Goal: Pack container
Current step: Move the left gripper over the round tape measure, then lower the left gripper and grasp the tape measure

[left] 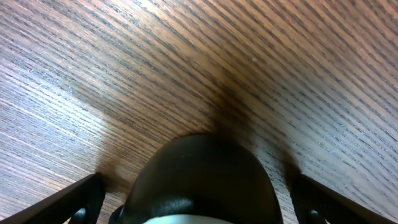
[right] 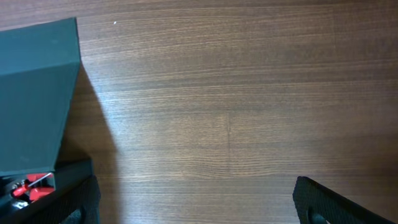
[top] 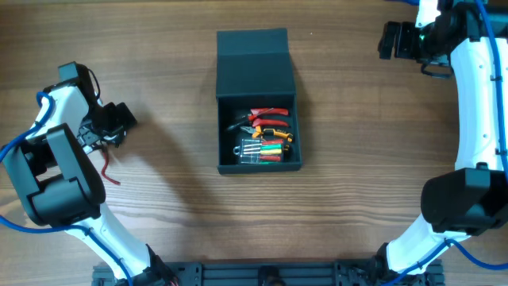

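One dark teal-grey matte box with a hinged flap lid (top: 255, 67) stands on one brown wood-grain tabletop (top: 159, 230). It holds one heap of red-, orange- and green-handled hand tools (top: 266, 137), too tangled to count singly. There are two white-and-black robot arms, the left arm (top: 59, 171) and the right arm (top: 476, 87)
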### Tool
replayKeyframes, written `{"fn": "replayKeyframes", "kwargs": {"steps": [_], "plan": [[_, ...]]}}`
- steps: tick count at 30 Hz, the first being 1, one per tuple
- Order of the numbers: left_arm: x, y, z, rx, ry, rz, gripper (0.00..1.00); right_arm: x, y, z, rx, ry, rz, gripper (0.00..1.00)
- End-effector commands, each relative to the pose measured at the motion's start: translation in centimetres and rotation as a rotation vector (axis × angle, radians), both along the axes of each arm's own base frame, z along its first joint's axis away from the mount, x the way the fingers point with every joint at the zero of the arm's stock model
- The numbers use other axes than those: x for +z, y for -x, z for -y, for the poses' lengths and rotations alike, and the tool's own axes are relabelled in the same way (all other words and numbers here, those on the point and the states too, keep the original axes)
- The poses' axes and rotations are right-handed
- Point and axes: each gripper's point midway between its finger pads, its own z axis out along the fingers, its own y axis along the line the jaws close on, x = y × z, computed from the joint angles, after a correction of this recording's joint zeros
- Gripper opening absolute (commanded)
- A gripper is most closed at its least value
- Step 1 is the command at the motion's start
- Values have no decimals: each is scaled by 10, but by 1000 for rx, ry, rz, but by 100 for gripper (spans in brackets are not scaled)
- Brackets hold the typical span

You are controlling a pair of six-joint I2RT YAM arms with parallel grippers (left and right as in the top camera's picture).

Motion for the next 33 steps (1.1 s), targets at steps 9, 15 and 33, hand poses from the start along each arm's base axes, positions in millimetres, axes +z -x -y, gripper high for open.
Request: {"fn": "replayKeyframes", "kwargs": {"steps": [9, 15, 33], "plan": [[-16, 14, 7, -13, 19, -52, 100, -3, 10, 0, 34, 17, -35, 100], [-16, 15, 7, -13, 21, -56, 90, -3, 12, 0, 41, 19, -40, 100], [-16, 10, 3, -35, 1, -40, 78, -5, 17, -1, 54, 22, -61, 100]]}}
